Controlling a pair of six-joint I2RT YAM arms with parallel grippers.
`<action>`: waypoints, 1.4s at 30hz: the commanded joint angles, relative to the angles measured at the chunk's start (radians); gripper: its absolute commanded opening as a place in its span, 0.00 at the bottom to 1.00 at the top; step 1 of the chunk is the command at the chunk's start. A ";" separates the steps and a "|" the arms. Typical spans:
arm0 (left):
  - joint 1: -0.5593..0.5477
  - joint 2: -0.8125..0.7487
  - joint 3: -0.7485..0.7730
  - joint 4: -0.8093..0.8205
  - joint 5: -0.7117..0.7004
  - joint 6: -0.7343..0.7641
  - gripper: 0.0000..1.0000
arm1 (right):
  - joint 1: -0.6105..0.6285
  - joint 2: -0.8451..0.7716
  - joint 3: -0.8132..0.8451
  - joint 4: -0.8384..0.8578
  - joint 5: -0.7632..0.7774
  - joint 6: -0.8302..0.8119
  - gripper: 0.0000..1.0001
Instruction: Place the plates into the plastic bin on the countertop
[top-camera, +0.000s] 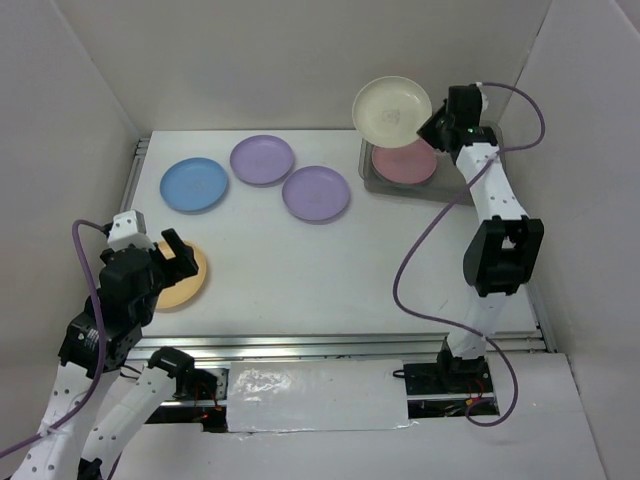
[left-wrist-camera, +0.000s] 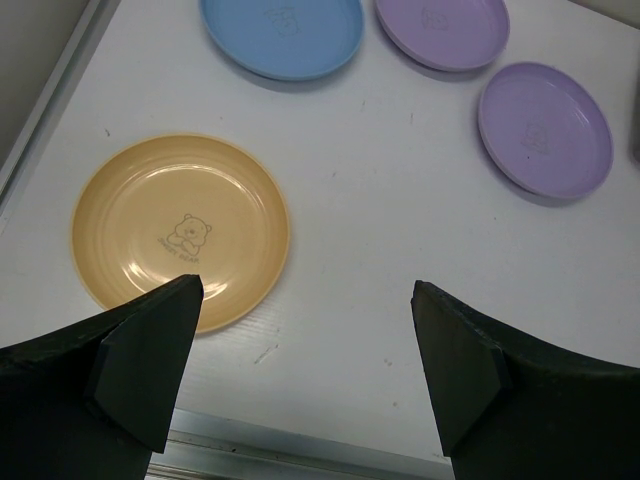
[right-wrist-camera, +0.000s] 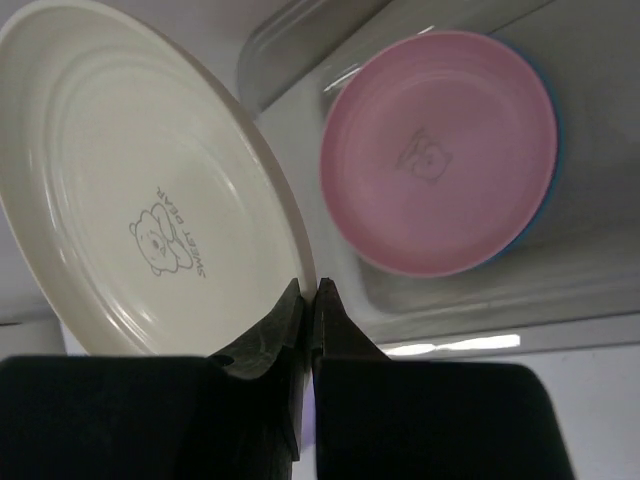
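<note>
My right gripper (top-camera: 436, 124) is shut on the rim of the cream plate (top-camera: 391, 109) and holds it tilted above the plastic bin (top-camera: 368, 172); it also shows in the right wrist view (right-wrist-camera: 311, 290) with the cream plate (right-wrist-camera: 140, 180). The pink plate (top-camera: 404, 163) lies in the bin on a blue one whose edge (right-wrist-camera: 552, 150) peeks out. My left gripper (top-camera: 165, 255) is open over the orange-tan plate (top-camera: 182, 277), also in the left wrist view (left-wrist-camera: 180, 230). The blue plate (top-camera: 194, 185) and two lavender plates (top-camera: 262, 159) (top-camera: 316, 193) lie on the countertop (top-camera: 330, 270).
White walls close in the countertop on three sides. A metal rail (top-camera: 340, 345) runs along the front edge. A purple cable (top-camera: 420, 250) loops from the right arm over the table's right part.
</note>
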 joint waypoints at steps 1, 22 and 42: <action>-0.006 -0.014 0.002 0.028 -0.015 -0.002 0.99 | -0.067 0.172 0.161 -0.167 -0.097 -0.053 0.00; -0.006 -0.007 -0.001 0.036 0.001 0.005 0.99 | -0.196 0.435 0.380 -0.171 -0.249 -0.034 0.28; -0.004 0.016 0.002 0.034 -0.001 0.005 0.99 | 0.288 -0.201 -0.216 -0.030 0.138 -0.056 1.00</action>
